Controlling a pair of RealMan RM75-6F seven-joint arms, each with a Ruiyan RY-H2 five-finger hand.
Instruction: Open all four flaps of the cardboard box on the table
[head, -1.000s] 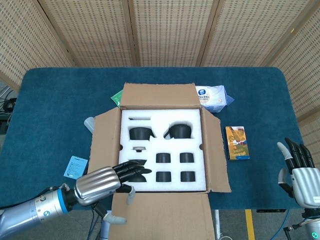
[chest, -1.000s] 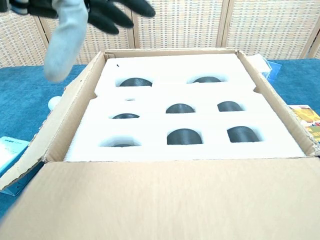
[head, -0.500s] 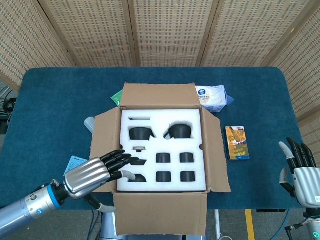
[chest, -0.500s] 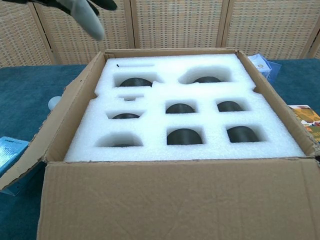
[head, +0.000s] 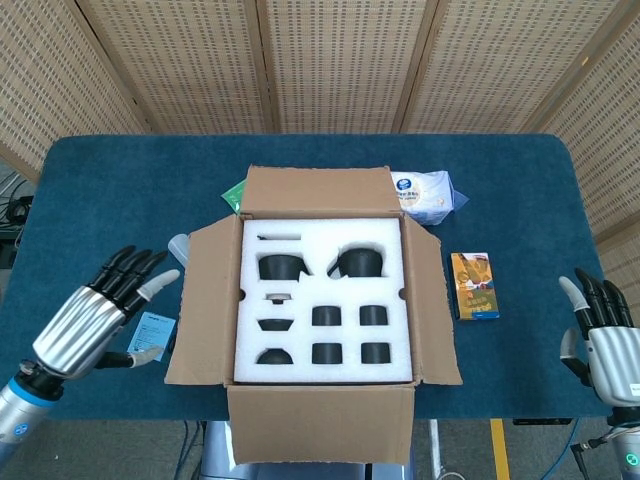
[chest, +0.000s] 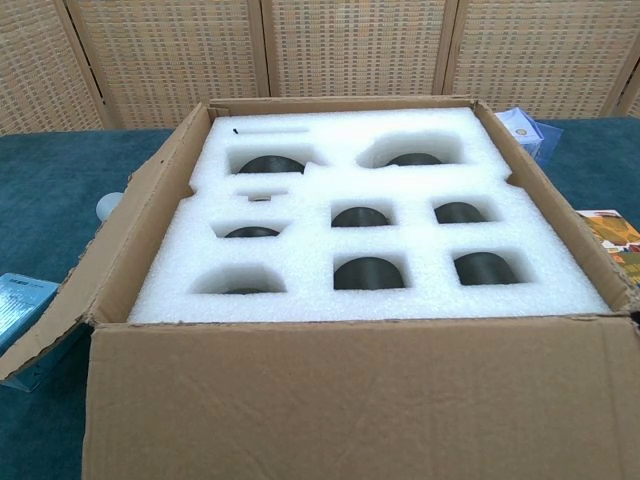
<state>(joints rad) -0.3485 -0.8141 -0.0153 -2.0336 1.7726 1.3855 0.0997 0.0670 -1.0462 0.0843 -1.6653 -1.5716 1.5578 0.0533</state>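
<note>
The cardboard box (head: 205, 300) (chest: 340, 400) stands in the middle of the blue table with its flaps folded outward. White foam (head: 320, 300) (chest: 370, 215) with dark rounded items in its cutouts fills it. The near flap (head: 320, 425) hangs down over the table's front edge. My left hand (head: 95, 315) hovers left of the box, fingers spread, holding nothing. At the lower right corner my right hand (head: 600, 335) shows with fingers apart and empty. Neither hand appears in the chest view.
A white wipes pack (head: 428, 192) lies behind the box's right corner, something green (head: 232, 195) at its back left. A small yellow and blue box (head: 474, 286) lies to the right. A light blue card (head: 150, 333) and a white round object (head: 178, 246) lie left.
My left hand has drawn back from over the box's front left corner to the left, clear of it. The near flap has dropped from lying flat to hanging down.
</note>
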